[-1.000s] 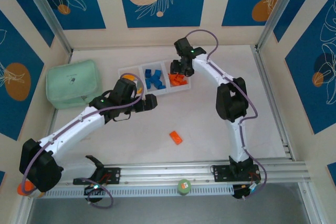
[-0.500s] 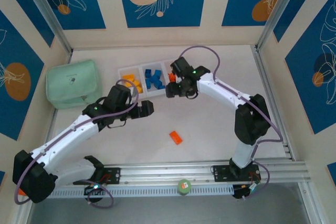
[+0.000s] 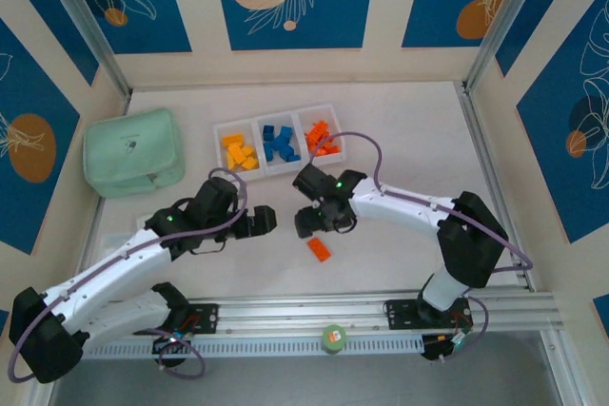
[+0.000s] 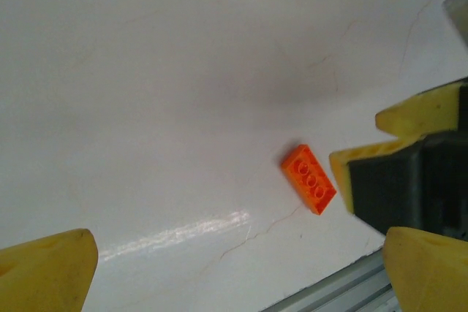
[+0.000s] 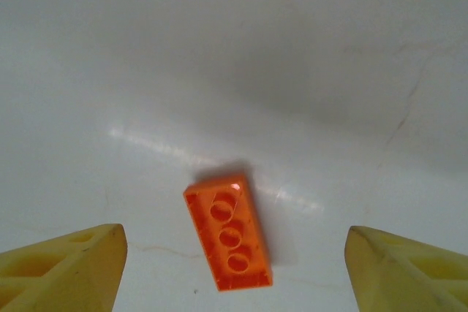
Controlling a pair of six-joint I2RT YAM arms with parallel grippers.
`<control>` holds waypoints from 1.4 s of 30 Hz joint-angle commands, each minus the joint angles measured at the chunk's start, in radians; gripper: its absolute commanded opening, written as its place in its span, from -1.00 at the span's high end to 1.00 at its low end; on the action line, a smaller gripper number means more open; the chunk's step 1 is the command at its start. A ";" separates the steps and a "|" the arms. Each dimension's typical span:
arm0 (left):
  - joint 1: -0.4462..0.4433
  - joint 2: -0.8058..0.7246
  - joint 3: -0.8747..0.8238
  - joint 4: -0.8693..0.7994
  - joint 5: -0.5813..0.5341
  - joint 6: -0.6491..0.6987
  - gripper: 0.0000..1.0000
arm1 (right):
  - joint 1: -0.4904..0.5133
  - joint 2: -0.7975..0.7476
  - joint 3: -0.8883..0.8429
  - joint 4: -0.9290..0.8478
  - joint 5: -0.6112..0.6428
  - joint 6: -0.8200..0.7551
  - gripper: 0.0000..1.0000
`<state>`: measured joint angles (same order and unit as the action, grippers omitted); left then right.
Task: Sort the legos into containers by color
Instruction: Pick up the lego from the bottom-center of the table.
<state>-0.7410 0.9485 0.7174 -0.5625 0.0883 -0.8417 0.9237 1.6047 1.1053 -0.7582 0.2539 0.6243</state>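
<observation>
Right gripper (image 5: 235,257): jaws wide apart, empty, hanging straddled over one loose red-orange brick (image 5: 229,233). The brick lies flat on the table (image 3: 409,149), hollow side up, near the front rail. Left gripper (image 3: 268,222): also spread wide, empty, just left of that brick. Tray (image 3: 259,145) at the back: yellow bricks (image 3: 238,152) left, blue bricks (image 3: 280,143) middle, red-orange bricks (image 3: 322,138) right.

Upper centre, a translucent white three-compartment plastic tray (image 3: 258,146) holds small plastic bricks (image 3: 280,144); mint-green fabric pouch (image 3: 133,151) to its left, one flat red-orange plastic brick (image 3: 319,249) lower centre.
</observation>
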 commanded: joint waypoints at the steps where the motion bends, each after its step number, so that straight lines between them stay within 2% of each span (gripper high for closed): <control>1: -0.027 -0.025 -0.028 -0.003 -0.051 -0.060 -0.99 | 0.052 0.002 -0.041 0.028 -0.020 0.062 -0.61; 6: -0.032 -0.046 -0.052 -0.005 -0.073 -0.082 -0.99 | 0.090 0.044 -0.078 0.031 0.020 0.075 -0.61; 15: -0.031 -0.052 -0.059 -0.007 -0.087 -0.088 -0.99 | 0.094 0.099 -0.087 0.046 0.045 0.043 -0.47; 24: -0.031 -0.051 -0.062 -0.002 -0.094 -0.088 -0.99 | 0.105 0.149 -0.073 0.048 0.074 0.039 -0.16; 32: -0.031 -0.031 -0.052 0.005 -0.093 -0.072 -0.99 | 0.100 0.144 -0.065 0.053 0.082 0.025 0.25; 37: -0.029 -0.020 -0.035 0.010 -0.089 -0.062 -0.99 | 0.077 0.111 -0.045 0.040 0.064 0.008 0.36; 42: -0.020 -0.003 0.007 -0.005 -0.082 -0.040 -0.99 | 0.021 0.047 -0.002 0.027 0.043 -0.035 0.37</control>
<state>-0.7635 0.9367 0.6758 -0.5629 0.0139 -0.9085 0.9783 1.7168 1.0554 -0.7136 0.3183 0.6243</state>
